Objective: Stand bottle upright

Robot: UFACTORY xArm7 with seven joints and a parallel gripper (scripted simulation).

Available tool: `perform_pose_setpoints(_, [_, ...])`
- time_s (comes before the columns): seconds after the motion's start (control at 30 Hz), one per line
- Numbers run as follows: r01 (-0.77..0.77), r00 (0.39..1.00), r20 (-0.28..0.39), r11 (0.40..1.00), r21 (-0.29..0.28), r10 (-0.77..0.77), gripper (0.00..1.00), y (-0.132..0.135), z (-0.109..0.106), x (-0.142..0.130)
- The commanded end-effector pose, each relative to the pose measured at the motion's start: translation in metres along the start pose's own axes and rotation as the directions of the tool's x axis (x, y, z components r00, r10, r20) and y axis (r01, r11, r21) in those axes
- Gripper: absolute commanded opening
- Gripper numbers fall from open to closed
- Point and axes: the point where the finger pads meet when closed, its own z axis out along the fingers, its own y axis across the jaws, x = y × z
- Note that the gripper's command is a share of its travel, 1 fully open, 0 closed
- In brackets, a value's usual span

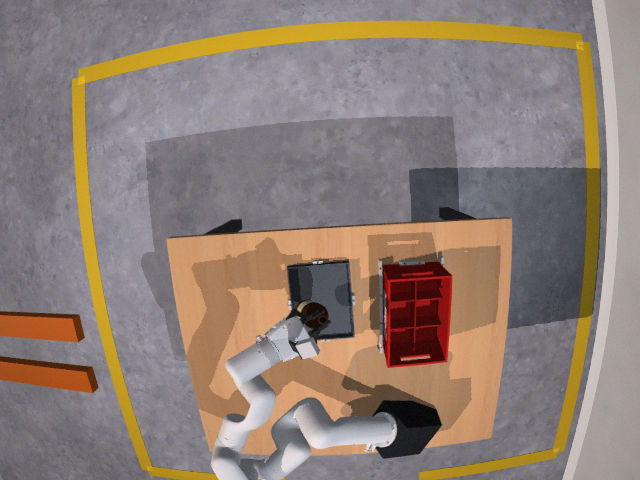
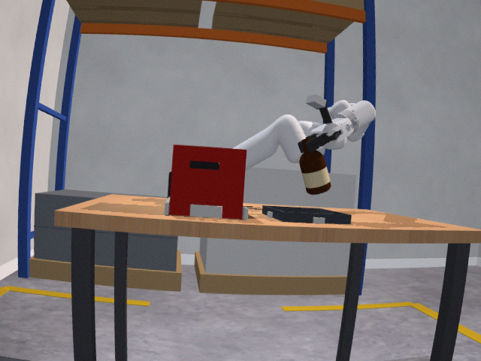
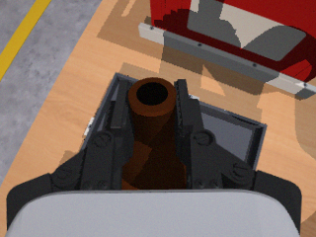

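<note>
The brown bottle (image 1: 310,308) (image 2: 315,178) (image 3: 153,168) with a cream label hangs in the air, neck up. It leans slightly, its base toward the right in the exterior view. My gripper (image 1: 321,319) (image 2: 307,144) (image 3: 153,97) is shut on its neck from the side. The bottle's base is clear above the dark tray (image 1: 330,284) (image 2: 291,216) (image 3: 229,140), which lies flat on the table. In the top view the bottle shows over the tray's lower left part. The red crate (image 1: 449,320) (image 2: 207,190) stands level to the right of the tray in the top view.
The wooden table (image 1: 258,439) (image 2: 135,225) carries the tray and crate. A grey metal rail (image 1: 381,304) (image 3: 222,56) runs along the crate's tray side. A black block (image 1: 408,428) with a second white arm section attached is at the table's near right in the top view.
</note>
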Motion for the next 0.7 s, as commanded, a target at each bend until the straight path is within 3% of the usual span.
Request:
perform_pose_setpoints(0.0, [-0.002,1.0,0.001,1.0,0.001,0.002,0.0,0.0006,0.0016,0.0018])
perform_pose_setpoints(0.67, [-0.002,1.0,0.001,1.0,0.001,0.002,0.0,0.0022,0.0051,0.0038])
